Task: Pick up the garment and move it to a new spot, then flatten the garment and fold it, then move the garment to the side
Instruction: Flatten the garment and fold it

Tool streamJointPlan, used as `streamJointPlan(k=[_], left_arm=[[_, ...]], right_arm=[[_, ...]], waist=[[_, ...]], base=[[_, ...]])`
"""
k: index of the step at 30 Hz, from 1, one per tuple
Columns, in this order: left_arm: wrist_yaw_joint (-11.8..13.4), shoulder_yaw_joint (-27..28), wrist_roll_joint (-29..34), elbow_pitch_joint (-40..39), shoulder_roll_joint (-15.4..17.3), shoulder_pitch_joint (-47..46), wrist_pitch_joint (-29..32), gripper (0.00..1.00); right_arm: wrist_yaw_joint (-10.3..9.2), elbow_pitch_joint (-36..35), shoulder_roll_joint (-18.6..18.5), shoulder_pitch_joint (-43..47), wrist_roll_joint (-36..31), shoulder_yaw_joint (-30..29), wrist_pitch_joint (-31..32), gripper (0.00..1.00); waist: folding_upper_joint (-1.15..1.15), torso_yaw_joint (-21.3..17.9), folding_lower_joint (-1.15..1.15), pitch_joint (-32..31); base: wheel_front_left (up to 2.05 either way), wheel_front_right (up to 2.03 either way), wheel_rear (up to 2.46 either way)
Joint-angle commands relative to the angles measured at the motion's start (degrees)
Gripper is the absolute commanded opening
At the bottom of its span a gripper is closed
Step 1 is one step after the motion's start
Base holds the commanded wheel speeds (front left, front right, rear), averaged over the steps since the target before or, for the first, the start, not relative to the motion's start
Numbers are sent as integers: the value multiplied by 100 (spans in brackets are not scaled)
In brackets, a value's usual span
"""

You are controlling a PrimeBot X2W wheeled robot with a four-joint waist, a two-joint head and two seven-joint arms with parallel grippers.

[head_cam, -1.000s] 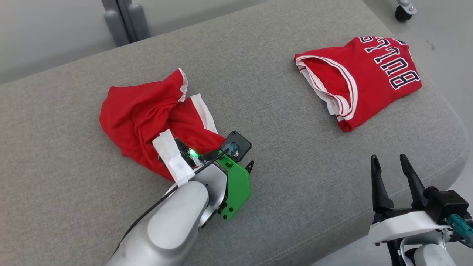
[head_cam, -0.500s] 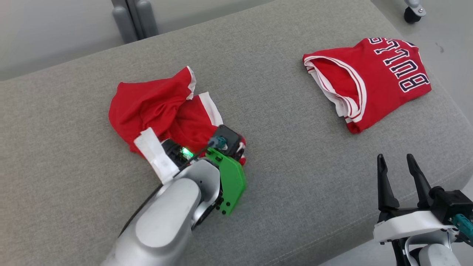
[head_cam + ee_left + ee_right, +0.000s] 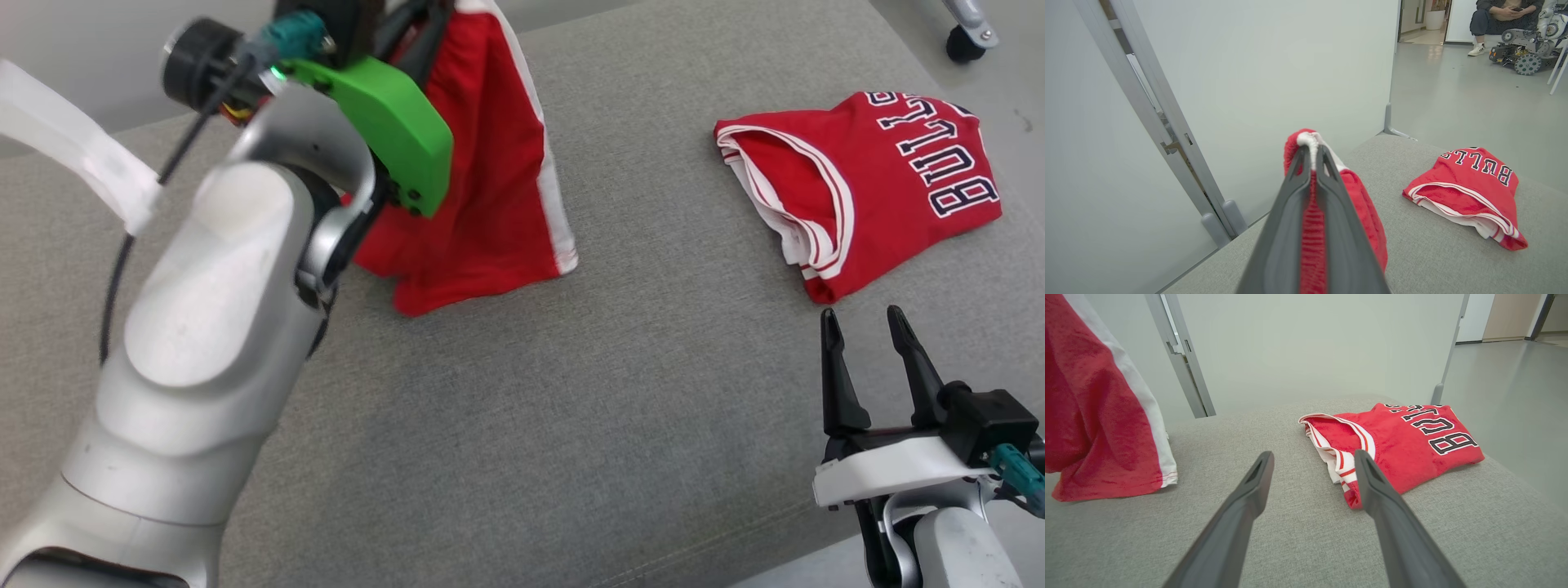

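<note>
A wide grey cushion (image 3: 571, 392) sits in front of a pale partition wall (image 3: 1249, 61). The red garment (image 3: 482, 180) hangs over the cushion's left part, its white side stripe falling straight and its lower hem seemingly just touching the fabric. The left gripper (image 3: 1310, 153) pinches a bunched edge tight and holds it high, probably to carry it to a fresh spot. A folded red jersey (image 3: 890, 188) lies well apart to the right. The right gripper (image 3: 869, 335) hovers near the front edge, fingers spread, holding nothing.
</note>
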Motion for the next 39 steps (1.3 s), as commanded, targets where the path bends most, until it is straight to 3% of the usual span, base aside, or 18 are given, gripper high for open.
streamJointPlan(k=[1,7,12,19,25,31,35,39], left_arm=[[-41,36,81,106,54,-204,-147,0],[-111,75,236,856,208,-826,-622,0],[-180,37,254,1295,135,-1148,-1235,0],[-264,-335,-74,942,-38,-644,-1878,0],[-241,-831,-429,-81,84,997,-2017,0],[196,-1086,-715,-1148,718,3250,-1956,0],[394,-1069,-815,-1201,1165,4302,-2157,0],[638,-732,-898,-681,1339,4761,-2728,0]], right_arm=[[-9,-1,-18,-64,12,-3,1,100],[-9,56,-15,-183,17,10,1,100],[-9,48,-16,-160,78,-52,1,100],[-9,75,-14,135,62,-289,1,100],[-9,105,-15,385,-11,-542,1,100],[-9,122,-16,548,-144,-699,1,100],[-9,150,-15,634,-232,-761,1,100],[-9,206,-16,743,-333,-784,1,100]], waist=[[0,-166,0,89],[0,-507,0,125],[0,-683,0,143],[0,-442,0,6],[0,39,0,-312],[0,537,0,-534],[0,889,0,-611],[0,1264,0,-729]], base=[[0,0,0],[0,0,0],[0,0,0],[0,0,0],[0,0,0],[0,0,0],[0,0,0],[0,0,0]])
